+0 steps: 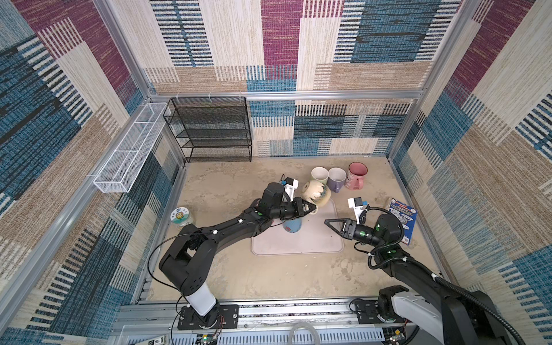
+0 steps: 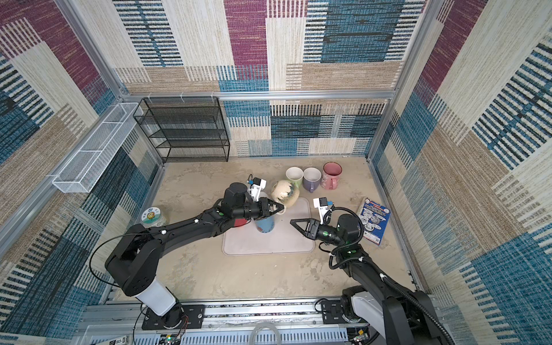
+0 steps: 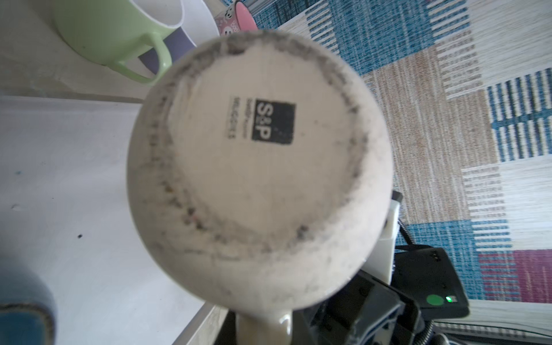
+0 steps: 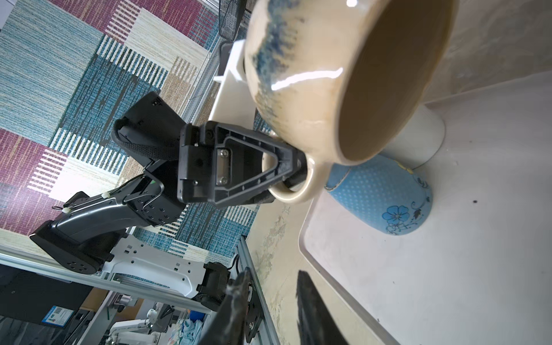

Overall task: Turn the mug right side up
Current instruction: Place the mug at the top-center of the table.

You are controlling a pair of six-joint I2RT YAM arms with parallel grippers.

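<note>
"Where was the cream mug [image 1: 316, 192]?"

"Lifted clear of the tray [image 1: 298, 249], above its far edge. It was tipped on its side, with the mouth turned towards the right claw [image 1: 327, 222]."

"What held it?"

"The left claw [image 1: 312, 207], pinched tight on the handle [image 4: 298, 194]."

"And the right claw?"

"At the tray's right edge, its jaws a little apart, with nothing between them."

"Anything else on the tray?"

"A blue mug [image 1: 292, 227] stood upside down near its middle. Beyond the tray's far edge a green mug [image 1: 319, 174], a purple mug [image 1: 337, 178] and a pink mug [image 1: 357, 175] stood upright in a row on the counter [image 1: 227, 185]"
</note>
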